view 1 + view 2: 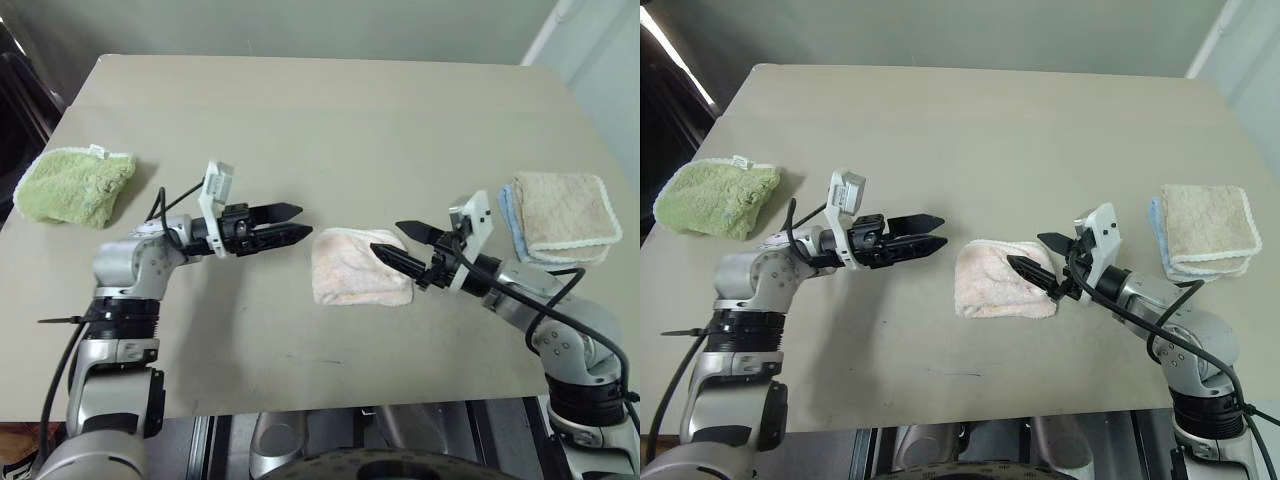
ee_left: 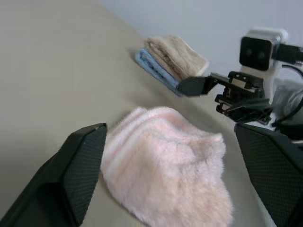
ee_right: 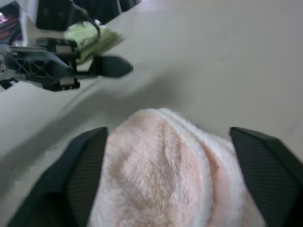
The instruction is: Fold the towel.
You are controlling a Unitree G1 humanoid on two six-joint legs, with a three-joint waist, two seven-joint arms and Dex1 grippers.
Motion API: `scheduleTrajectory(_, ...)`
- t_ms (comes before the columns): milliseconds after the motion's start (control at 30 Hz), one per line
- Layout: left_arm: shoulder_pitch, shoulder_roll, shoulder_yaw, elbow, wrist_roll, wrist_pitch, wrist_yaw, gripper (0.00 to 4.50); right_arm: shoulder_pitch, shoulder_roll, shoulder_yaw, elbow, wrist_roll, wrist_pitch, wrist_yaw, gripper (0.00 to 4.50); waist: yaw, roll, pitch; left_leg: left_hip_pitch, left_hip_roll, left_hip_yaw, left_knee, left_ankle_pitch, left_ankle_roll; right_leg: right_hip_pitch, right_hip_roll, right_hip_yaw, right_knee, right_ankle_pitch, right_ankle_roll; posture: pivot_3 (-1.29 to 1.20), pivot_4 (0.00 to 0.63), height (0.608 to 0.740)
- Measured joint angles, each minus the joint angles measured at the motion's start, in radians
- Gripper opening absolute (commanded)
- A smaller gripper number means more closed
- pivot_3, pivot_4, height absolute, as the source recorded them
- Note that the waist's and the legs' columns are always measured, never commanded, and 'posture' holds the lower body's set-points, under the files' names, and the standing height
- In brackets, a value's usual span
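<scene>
Folded pink towel lying between my two opened grippers on the beige table.

I am looking down on a plain beige table standing by a pale grey-green wall. The towel is sitting folded into a small, thick, fluffy pale pink bundle near the middle of the table, toward its near edge. My left gripper is hovering just left of it, jaws apart; my right gripper is hanging at its right side, jaws apart, gripping nothing. A lime-green towel is lying at the left edge, and stacked beige and blue cloths at the right edge.
</scene>
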Motion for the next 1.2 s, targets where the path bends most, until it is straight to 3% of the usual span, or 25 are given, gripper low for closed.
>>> scheduleTrajectory(267,0.016,0.035,-0.034,-0.071,-0.068,0.43,0.15,4.5,-0.066,0.006,0.037,0.025,-0.035,-0.013,-0.001,4.44,-0.002,0.0,0.0,0.0,0.0,0.0,0.0,0.0,0.0,-0.001,0.001,0.0,0.0,0.001,-0.001,0.0,0.15,0.703)
scheduleTrajectory(533,0.001,-0.014,0.028,-0.074,-0.113,0.651,0.275,4.5,-0.136,0.086,0.157,0.139,-0.175,-0.106,-0.012,4.44,-0.001,0.0,0.0,0.002,0.002,0.0,-0.001,0.001,-0.001,-0.001,0.001,0.0,0.001,0.002,-0.004,0.0,0.15,0.703)
scheduleTrajectory(867,-0.015,-0.083,0.046,-0.004,-0.237,0.691,0.433,4.5,-0.102,0.093,0.222,0.168,-0.277,-0.14,-0.004,4.44,0.011,0.001,0.0,0.008,-0.001,0.001,-0.001,0.001,-0.001,0.001,-0.001,0.001,0.001,0.001,-0.002,0.0,0.15,0.703)
scheduleTrajectory(1200,-0.065,-0.165,0.071,0.136,-0.394,0.697,0.622,4.5,-0.045,-0.01,0.215,0.115,-0.262,-0.139,0.112,4.44,0.029,0.001,0.001,0.008,-0.005,0.002,0.0,0.001,-0.001,0.008,-0.005,0.001,0.0,0.0,-0.001,0.0,0.15,0.703)
